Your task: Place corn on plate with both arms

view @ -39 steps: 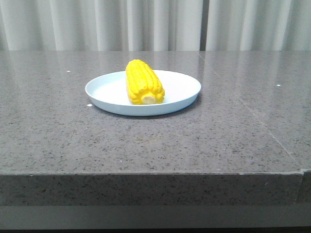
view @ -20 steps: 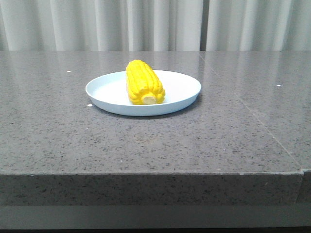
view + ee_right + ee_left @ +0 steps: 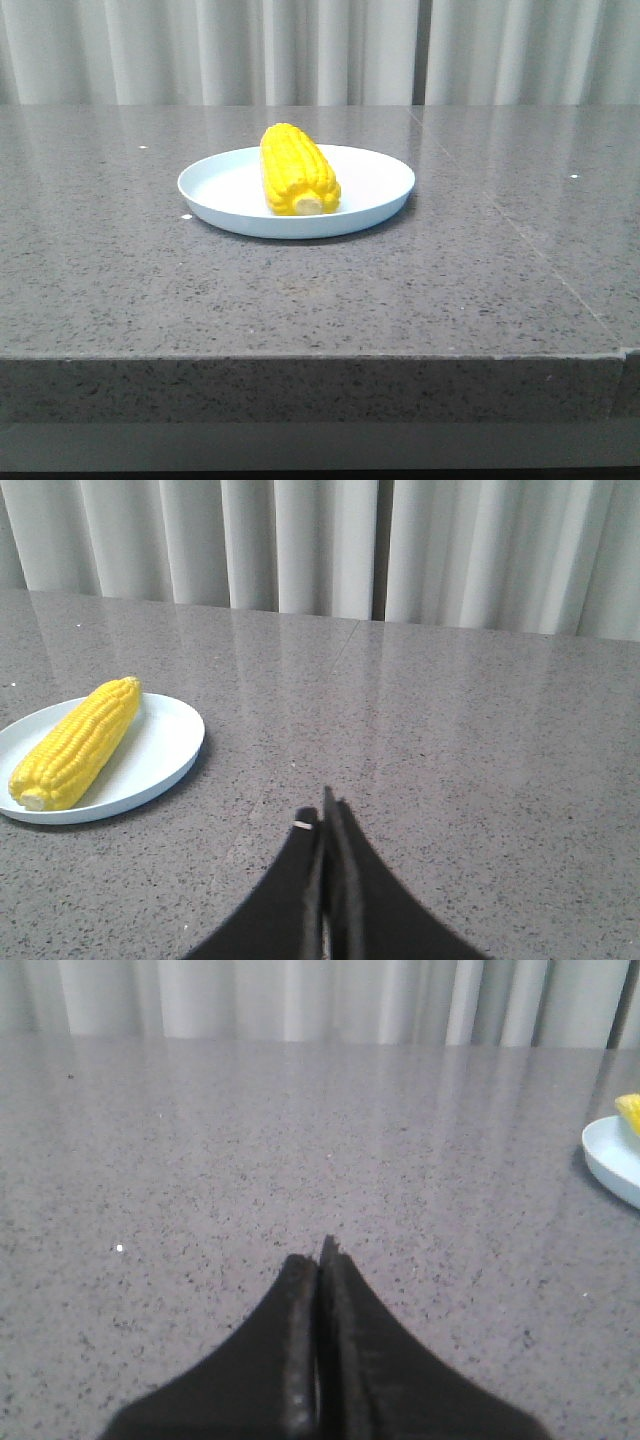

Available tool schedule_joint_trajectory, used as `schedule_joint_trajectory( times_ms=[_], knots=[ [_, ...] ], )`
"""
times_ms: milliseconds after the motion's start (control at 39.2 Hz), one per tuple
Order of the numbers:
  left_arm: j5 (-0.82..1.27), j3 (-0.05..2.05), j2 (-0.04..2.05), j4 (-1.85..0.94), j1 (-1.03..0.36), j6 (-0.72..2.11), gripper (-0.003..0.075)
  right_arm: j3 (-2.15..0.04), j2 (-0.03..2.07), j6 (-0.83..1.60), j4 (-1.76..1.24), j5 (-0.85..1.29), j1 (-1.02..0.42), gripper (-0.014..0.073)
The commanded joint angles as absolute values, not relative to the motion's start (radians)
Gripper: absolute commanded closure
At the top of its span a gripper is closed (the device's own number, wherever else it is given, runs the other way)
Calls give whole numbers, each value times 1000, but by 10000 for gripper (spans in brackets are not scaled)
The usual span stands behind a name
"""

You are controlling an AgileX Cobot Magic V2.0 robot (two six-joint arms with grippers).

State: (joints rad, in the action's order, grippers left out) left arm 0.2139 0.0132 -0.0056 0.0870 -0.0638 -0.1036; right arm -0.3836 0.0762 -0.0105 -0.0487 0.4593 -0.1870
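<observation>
The yellow corn (image 3: pixel 296 168) lies on the pale blue-white plate (image 3: pixel 375 190) in the middle of the grey stone table, its pale cut end toward the camera. The right wrist view shows the corn (image 3: pixel 76 743) lying lengthwise on the plate (image 3: pixel 165 745). The left wrist view shows only the plate's rim (image 3: pixel 605 1160) and a bit of corn (image 3: pixel 629 1112). My left gripper (image 3: pixel 318 1257) is shut and empty over bare table, well away from the plate. My right gripper (image 3: pixel 322 816) is shut and empty, apart from the plate. Neither gripper shows in the front view.
The grey speckled table (image 3: pixel 320 290) has a front edge close to the camera and a seam running along its right side. Pale curtains (image 3: pixel 320 50) hang behind the table.
The plate with the corn sits in the same place on the table as one second ago. Nothing differs.
</observation>
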Motion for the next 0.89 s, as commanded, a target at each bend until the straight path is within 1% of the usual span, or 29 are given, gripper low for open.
schedule_joint_trajectory(
  times_ms=[0, 867],
  knots=[
    [59, -20, -23, 76, -59, -106, 741, -407, 89, 0, -38, 379, -182, 662],
    [62, -32, -23, 76, -59, -106, 741, -407, 89, 0, -38, 379, -182, 662]
  ],
)
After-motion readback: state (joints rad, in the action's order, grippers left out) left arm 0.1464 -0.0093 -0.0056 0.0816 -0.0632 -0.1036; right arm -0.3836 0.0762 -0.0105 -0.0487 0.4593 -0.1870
